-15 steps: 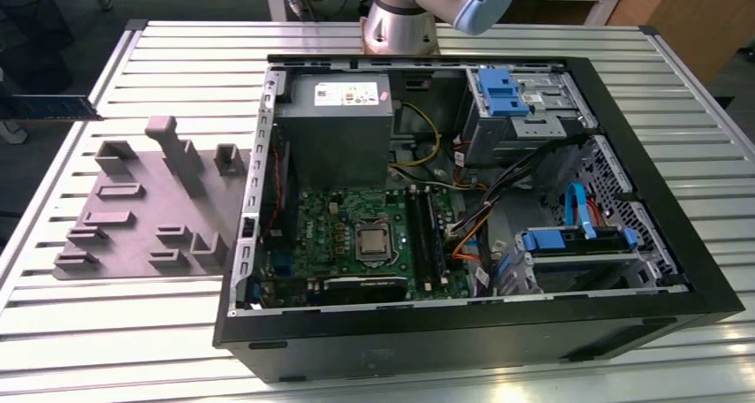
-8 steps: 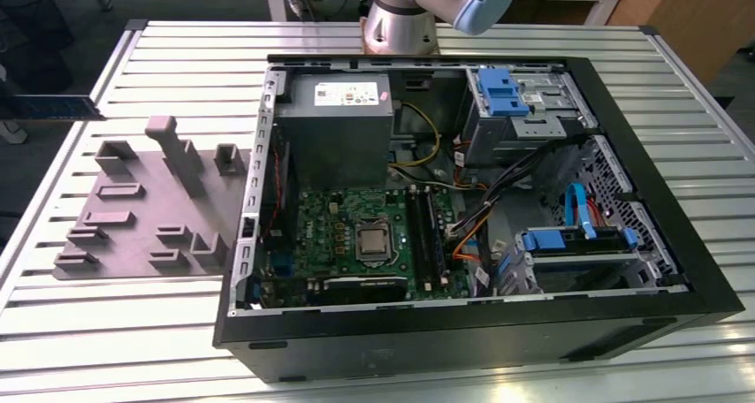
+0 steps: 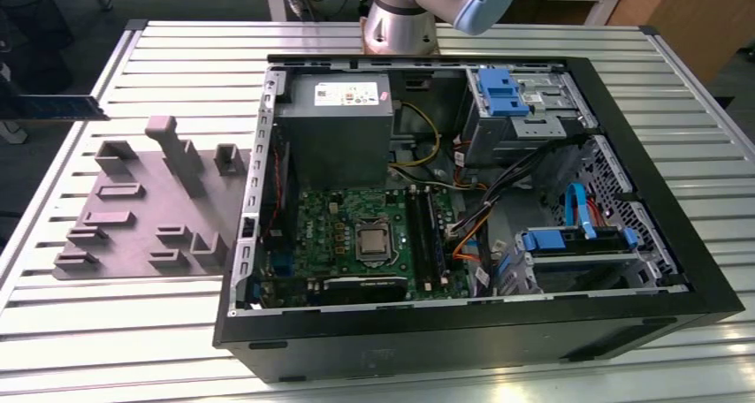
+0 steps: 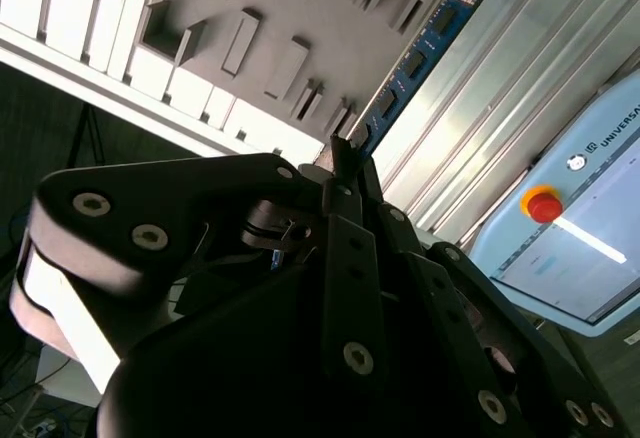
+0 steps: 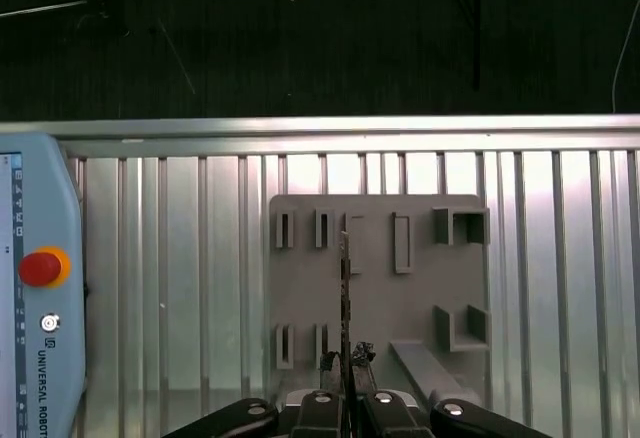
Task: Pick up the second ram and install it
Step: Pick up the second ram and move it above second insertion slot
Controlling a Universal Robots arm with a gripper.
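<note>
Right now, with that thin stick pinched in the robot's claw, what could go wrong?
The gripper pinches the second ram near one end, so it might tilt or slip. In the exterior view, loose cables lie beside the black slots in the computer case; they could snag it.

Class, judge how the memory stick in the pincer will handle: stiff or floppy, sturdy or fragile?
The second ram is probably stiff: it juts straight from the pincer without sagging. Likely light: edge-on in the first wrist view it is very thin. Probably fragile: bare chips line its board.
</note>
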